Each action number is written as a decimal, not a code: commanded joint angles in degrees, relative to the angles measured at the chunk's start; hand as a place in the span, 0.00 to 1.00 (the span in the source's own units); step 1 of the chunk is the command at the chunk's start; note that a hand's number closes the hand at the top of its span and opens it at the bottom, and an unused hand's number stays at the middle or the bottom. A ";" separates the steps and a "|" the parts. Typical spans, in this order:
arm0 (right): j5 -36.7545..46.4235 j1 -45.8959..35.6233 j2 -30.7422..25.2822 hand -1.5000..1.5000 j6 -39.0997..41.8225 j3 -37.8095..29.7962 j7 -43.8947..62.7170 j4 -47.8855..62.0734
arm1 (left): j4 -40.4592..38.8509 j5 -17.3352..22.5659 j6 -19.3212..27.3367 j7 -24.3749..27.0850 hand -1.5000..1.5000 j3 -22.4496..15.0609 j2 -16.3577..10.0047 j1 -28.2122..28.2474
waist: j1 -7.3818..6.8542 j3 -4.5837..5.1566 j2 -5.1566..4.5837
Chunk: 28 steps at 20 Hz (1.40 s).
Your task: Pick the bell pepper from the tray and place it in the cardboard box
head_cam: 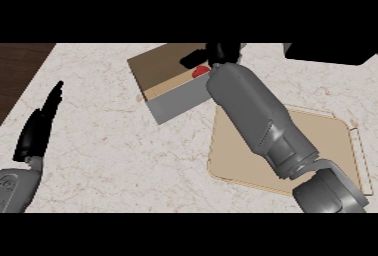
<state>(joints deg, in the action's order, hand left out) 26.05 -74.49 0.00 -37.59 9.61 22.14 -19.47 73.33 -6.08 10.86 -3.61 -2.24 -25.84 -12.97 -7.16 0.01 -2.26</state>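
Note:
The cardboard box stands open at the top middle of the counter, with a tan inside and a grey near wall. A small part of the red bell pepper shows inside the box's outline, right beside my right wrist. My right hand hovers over the box and covers most of the pepper, so I cannot tell whether it grips the pepper. The tan tray lies to the right under my right forearm, with nothing showing on its bare part. My left hand rests open at the left edge, fingers straight.
A dark object sits at the top right corner. A strip of dark wood borders the counter at the upper left. The marble counter spreads between the left hand and the tray.

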 commanded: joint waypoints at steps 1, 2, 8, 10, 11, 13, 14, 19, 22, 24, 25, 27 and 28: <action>-2.34 0.23 0.00 0.00 -5.77 -0.93 -5.93 -0.66 | -0.40 -0.47 0.13 2.07 0.50 0.07 0.12 1.51 | 0.18 0.01 0.19; -2.99 -0.03 0.00 0.00 -7.46 -1.67 -7.02 -0.98 | -0.78 0.96 -1.37 0.03 0.50 1.79 -1.56 -0.86 | 0.30 -0.02 0.07; -9.62 2.01 0.00 0.00 -13.75 -7.27 -15.45 -3.85 | -0.25 -0.35 0.46 1.11 0.50 0.82 0.53 2.92 | 1.95 -0.04 0.68; -10.76 3.87 0.00 0.00 -12.20 -9.39 -20.87 -5.34 | -0.73 -0.82 1.49 1.75 0.50 1.36 0.94 3.58 | 4.04 -0.05 1.13; -12.81 5.60 0.00 0.00 -12.11 -9.98 -22.87 -6.70 | 0.10 1.29 -0.96 1.81 0.50 3.74 -1.83 4.21 | 3.85 -0.06 1.32; -14.41 7.95 -0.02 0.00 -9.58 -11.99 -26.52 -8.66 | 0.95 1.62 -0.81 1.94 0.50 4.50 -1.72 6.83 | 5.04 -0.06 1.72; -14.48 9.40 -1.74 0.00 -7.82 -11.85 -25.24 -11.74 | 0.39 1.58 -0.28 1.05 0.50 4.37 -0.62 6.83 | 6.50 -0.05 2.21; -13.80 15.58 -3.98 0.00 -6.33 -10.04 -21.18 -19.72 | 4.35 -0.56 0.59 -2.75 0.50 4.22 -0.52 7.84 | 7.67 -0.03 2.72; -12.74 22.96 -7.33 0.00 -3.80 -7.97 -18.23 -26.97 | 4.21 0.08 -0.30 -1.67 0.50 5.49 -0.97 8.59 | 8.14 -0.01 2.89; -12.66 27.20 -10.68 0.00 -1.24 -7.49 -17.71 -31.40 | 2.78 0.39 -0.03 2.09 0.50 6.47 -0.52 11.84 | 8.23 0.01 2.90; -13.43 30.98 -10.72 0.00 0.11 -6.65 -16.63 -37.09 | 2.23 0.80 -0.28 1.85 0.50 7.49 -1.32 10.39 | 9.03 0.02 3.12; -14.07 34.71 -14.93 0.00 4.91 -6.32 -14.65 -42.54 | 3.38 0.59 -0.48 -0.33 0.50 7.21 -1.05 10.02 | 8.95 0.01 3.03; -14.24 37.71 -15.11 0.00 5.32 -5.91 -15.40 -45.48 | 1.96 -0.88 0.60 -2.75 0.50 5.96 0.13 6.02 | 9.23 0.00 2.87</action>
<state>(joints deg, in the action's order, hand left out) 12.32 -44.67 -11.01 -37.03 2.29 4.56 -54.76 75.65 -6.00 10.88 -3.93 4.08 -26.56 -4.51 1.38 0.01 0.58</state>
